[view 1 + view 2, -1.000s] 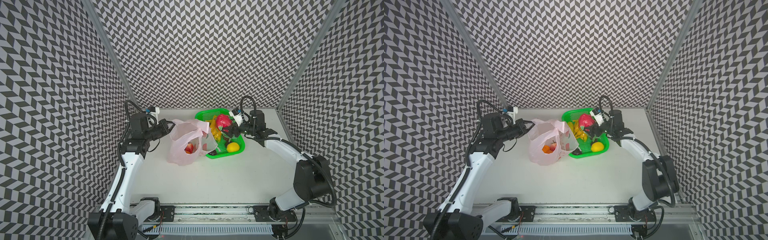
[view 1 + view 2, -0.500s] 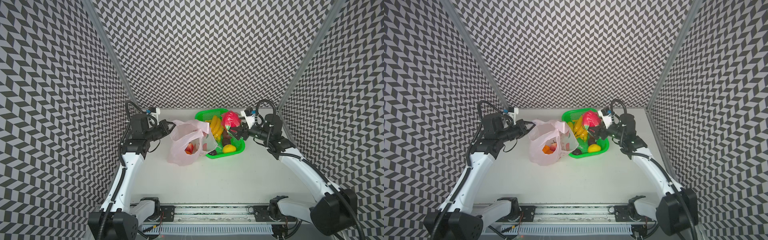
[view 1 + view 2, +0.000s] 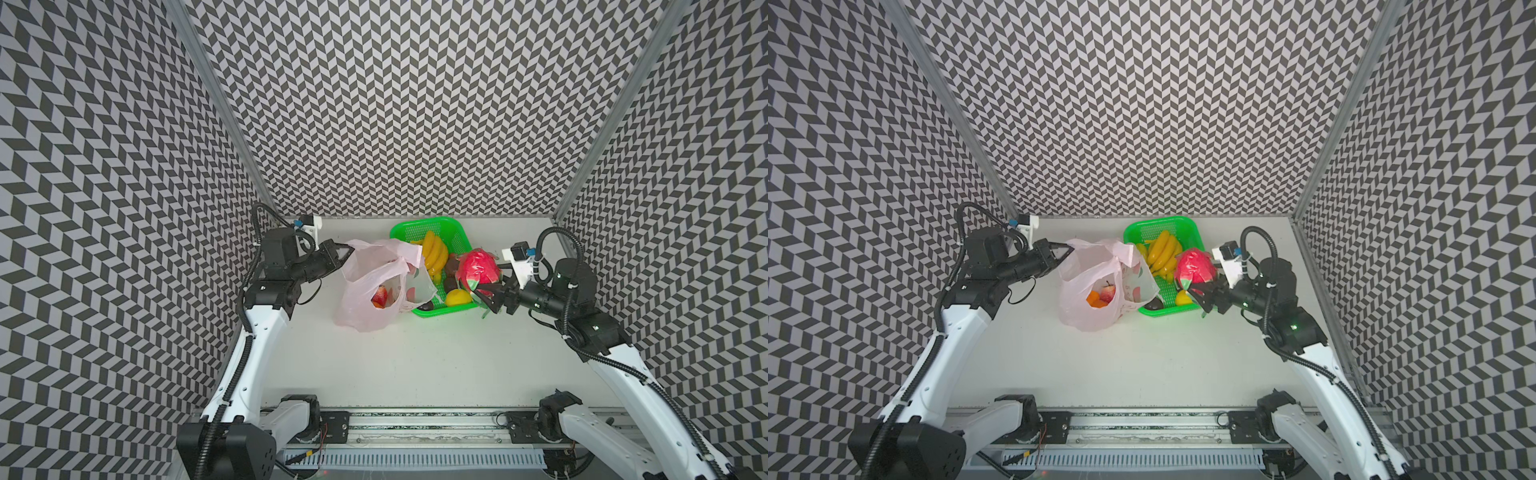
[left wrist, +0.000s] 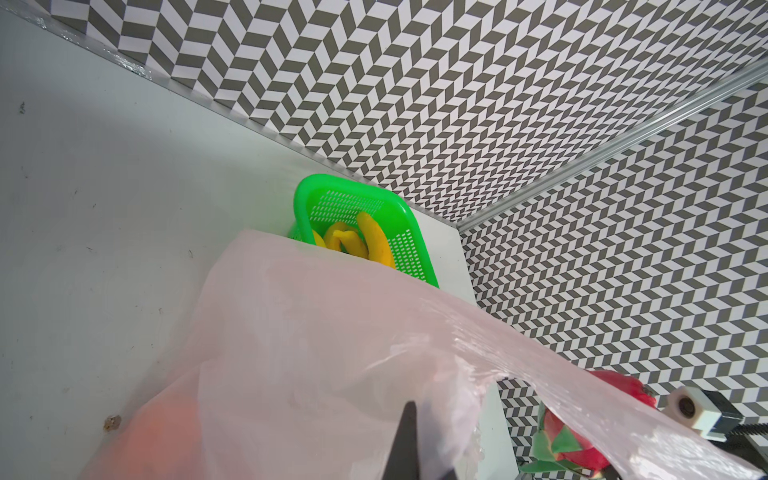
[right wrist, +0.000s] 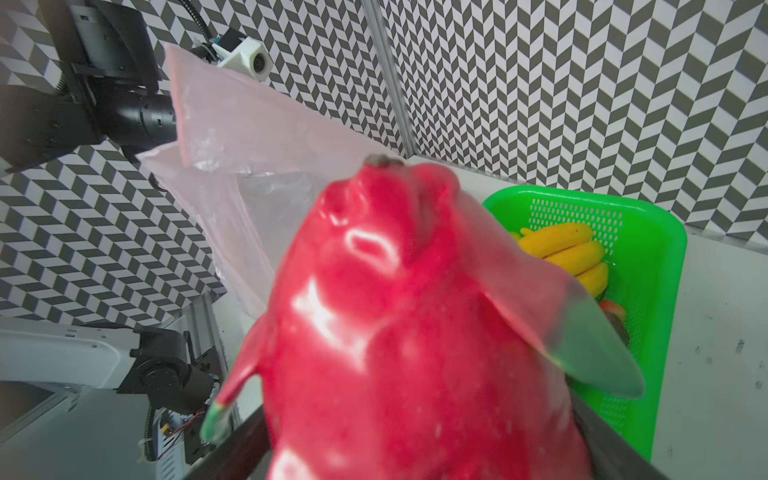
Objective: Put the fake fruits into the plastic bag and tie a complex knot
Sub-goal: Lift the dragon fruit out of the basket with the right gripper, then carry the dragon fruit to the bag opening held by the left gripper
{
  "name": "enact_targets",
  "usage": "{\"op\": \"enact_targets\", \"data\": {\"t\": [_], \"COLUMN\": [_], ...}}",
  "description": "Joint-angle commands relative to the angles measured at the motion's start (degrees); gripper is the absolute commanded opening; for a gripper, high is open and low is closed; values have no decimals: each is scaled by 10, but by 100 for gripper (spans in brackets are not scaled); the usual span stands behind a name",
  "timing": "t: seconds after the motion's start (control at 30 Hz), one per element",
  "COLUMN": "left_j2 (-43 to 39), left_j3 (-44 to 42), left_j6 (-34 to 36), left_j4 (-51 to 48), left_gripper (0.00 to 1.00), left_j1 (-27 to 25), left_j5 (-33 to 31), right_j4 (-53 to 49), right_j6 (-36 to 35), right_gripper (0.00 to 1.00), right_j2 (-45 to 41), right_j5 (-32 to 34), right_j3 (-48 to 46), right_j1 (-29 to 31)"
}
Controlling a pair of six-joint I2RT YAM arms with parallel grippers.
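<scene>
Dragon fruit [image 3: 478, 269] higher, seemingly clear of basket [image 3: 424, 230]

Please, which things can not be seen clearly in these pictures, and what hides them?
Right wrist view: the dragon fruit fills the frame, hiding most of the right gripper.
Left wrist view: the plastic bag covers its own contents.
Both top views: dark fruits in the green basket lie partly behind the dragon fruit; number unclear.

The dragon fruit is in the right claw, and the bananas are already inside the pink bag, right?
No. The bananas lie in the green basket, not the pink bag, as both top views show. The dragon fruit is in the right claw.
</scene>
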Motion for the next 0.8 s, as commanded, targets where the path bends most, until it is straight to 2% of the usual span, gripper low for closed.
{"op": "enact_targets", "data": {"t": [0.0, 0.13, 0.33, 0.57, 0.77], "left_j2": [-1, -1, 1, 2, 2], "left_j3": [1, 5, 9, 14, 17], "left_j6": [9, 18, 30, 71, 94], "left_j4": [16, 16, 16, 16, 13], "left_gripper": [0, 0, 0, 0, 0], "left_j1": [-6, -10, -21, -36, -53], "left_j5": [13, 17, 26, 58, 59], "right_j4": [-16, -41, -52, -105, -124], "right_j6": [3, -4, -6, -44, -62], "right_gripper": [44, 44, 44, 44, 44], "right_j2": [-18, -10, 34, 136, 204], "right_j5": [-16, 2, 61, 108, 143], "right_j3": [6, 14, 41, 145, 221], "right_j1": [17, 67, 177, 227, 247]}}
